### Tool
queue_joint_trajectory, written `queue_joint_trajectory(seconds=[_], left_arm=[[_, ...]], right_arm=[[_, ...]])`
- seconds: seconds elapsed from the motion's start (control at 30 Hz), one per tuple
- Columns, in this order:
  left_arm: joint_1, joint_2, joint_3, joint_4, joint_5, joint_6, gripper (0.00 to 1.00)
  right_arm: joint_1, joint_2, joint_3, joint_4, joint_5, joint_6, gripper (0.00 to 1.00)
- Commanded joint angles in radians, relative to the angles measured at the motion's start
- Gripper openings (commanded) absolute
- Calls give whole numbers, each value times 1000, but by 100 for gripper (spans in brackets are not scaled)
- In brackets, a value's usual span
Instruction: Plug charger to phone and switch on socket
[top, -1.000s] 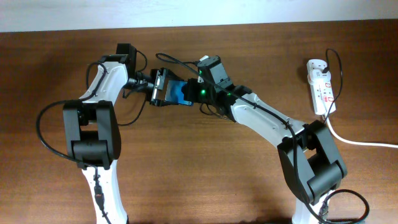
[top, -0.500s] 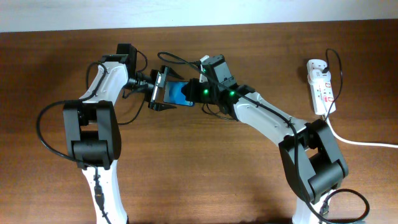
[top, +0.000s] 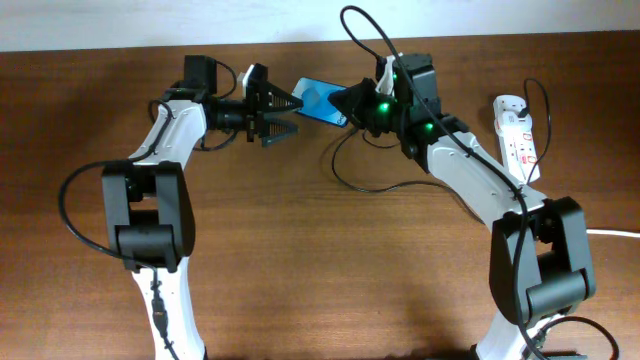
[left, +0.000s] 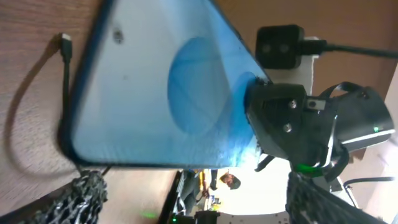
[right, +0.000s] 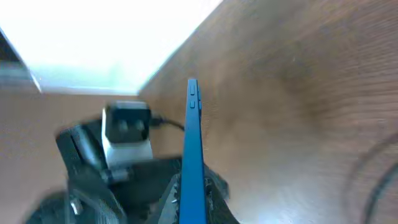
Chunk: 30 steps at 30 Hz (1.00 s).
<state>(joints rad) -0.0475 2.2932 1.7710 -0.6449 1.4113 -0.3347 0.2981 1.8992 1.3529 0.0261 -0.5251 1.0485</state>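
Blue-screened and tilted, the phone (top: 318, 100) hung clear of the wooden worktop (top: 300, 260) near the middle of its far edge. It was pinched at one end by the right gripper (top: 352, 104), whose fingers were clenched on the frame. The right wrist view showed the phone edge-on, rising from between those fingers. This hold left the other end free and turned toward the left gripper (top: 286, 116), probably so that the left gripper could take hold of it. The left gripper stood just beside that free end with its fingers spread wide and nothing between them. In the left wrist view the screen filled the gap ahead of it. The charger (left: 66, 74) was not in either claw. Its small plug tip lay loose on the wood below the phone, apart from it, with the thin cable trailing under the handset. Plugging in therefore looked not yet done, and the likely need was for the released left claw to close on the phone. The socket (top: 518, 132) sat well apart, by the far right corner. Its switch position was too small to read.
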Motion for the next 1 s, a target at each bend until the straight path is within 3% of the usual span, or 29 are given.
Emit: queue_joint_trajectory(seconds=[0.0,0.07,0.2,0.3,0.4,0.47,0.6,0.77,0.97], left_arm=[[-6,-30,5,9,-13,38,92],[0,-113,5,9,-113,-9,91],[52,-201,5,82,-183,-324,90],[45,-203,5,157,-214,-480,89],[35,-203,5,179,-276,-632,88],[34,-203,5,358,-275,-819,86],[20,-203,5,583,-288,-1030,74],[-19,-203,5,584,-306,-1101,49],[-25,-203,4,578,-220,-1051,31]], right_arm=[[74,-43,11,59,129,190,4],[108,-42,11,93,180,251,4],[117,-42,11,113,163,291,4],[142,-39,11,174,175,330,4],[161,-3,11,277,217,506,4],[162,9,11,330,219,565,4],[190,10,11,279,283,618,4],[224,10,11,285,328,618,4],[225,10,11,303,297,552,4]])
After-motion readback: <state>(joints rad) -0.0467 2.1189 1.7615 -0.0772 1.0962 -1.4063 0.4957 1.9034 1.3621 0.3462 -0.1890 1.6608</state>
